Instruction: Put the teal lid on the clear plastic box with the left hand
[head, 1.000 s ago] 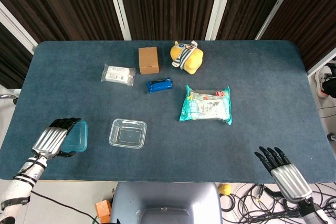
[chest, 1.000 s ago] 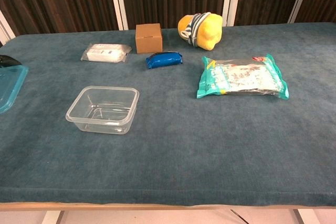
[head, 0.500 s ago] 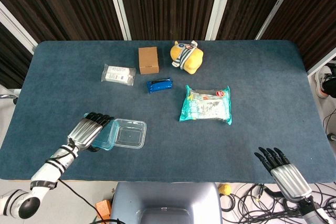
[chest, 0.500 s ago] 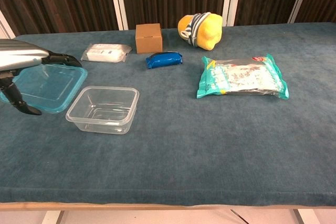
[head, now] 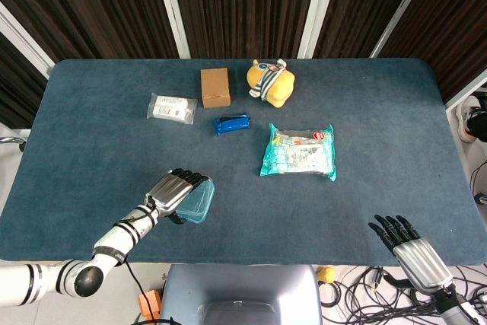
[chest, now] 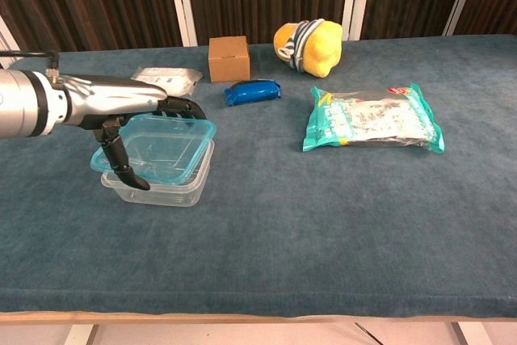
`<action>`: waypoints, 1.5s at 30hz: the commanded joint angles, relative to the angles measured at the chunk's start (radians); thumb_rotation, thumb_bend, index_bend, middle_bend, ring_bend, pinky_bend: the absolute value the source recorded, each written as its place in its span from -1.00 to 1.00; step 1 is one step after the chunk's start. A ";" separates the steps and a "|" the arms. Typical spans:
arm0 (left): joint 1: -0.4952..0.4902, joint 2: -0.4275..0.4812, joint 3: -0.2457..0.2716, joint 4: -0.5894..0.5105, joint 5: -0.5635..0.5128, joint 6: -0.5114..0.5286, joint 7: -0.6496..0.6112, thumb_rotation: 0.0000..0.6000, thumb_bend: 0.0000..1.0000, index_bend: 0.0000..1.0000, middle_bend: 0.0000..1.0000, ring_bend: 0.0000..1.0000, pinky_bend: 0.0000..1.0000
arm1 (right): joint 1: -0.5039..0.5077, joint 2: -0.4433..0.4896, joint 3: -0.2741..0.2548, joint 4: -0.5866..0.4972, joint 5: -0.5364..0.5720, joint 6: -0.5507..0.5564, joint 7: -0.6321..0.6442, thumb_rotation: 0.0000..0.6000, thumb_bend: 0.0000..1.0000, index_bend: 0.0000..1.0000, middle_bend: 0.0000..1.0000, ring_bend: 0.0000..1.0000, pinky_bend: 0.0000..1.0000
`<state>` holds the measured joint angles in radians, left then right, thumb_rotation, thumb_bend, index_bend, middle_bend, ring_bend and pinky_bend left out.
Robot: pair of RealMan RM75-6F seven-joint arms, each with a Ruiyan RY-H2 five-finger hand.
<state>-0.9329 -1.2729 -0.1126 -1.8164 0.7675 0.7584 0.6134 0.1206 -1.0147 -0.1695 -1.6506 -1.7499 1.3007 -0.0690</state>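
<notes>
Teal lid (chest: 155,145): carried by gripping left hand (chest: 133,115) from table edge to clear plastic box (chest: 161,187), seemingly unseated.

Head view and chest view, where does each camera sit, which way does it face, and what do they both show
Head view: sits high, looking steeply down on the table; shows the left hand and forearm holding the teal lid, and the right hand at the near edge.
Chest view: sits low at the near edge, facing across the table toward the dark slatted wall; shows only the left hand, with the lid over the clear plastic box.
Shared: left hand, lid, yellow plush toy, cardboard box.
</notes>
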 commanded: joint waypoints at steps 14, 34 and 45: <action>-0.052 -0.043 0.023 0.080 -0.073 0.002 -0.094 1.00 -0.41 0.25 0.69 0.44 -0.03 | 0.000 0.007 -0.006 0.006 -0.013 0.012 0.019 1.00 -0.95 -1.00 -1.00 -1.00 -1.00; -0.102 -0.084 0.087 0.110 -0.132 0.040 -0.064 1.00 -0.41 -0.40 0.11 -0.07 -0.49 | -0.002 0.012 -0.010 0.006 -0.021 0.020 0.024 1.00 -0.95 -1.00 -1.00 -1.00 -1.00; -0.127 -0.087 0.115 0.105 -0.186 0.070 -0.024 1.00 -0.41 -0.73 -0.15 -0.21 -0.56 | -0.004 0.013 -0.011 0.007 -0.024 0.025 0.027 1.00 -0.95 -1.00 -1.00 -1.00 -1.00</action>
<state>-1.0576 -1.3593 -0.0001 -1.7107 0.5837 0.8257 0.5871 0.1170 -1.0019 -0.1812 -1.6436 -1.7746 1.3256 -0.0421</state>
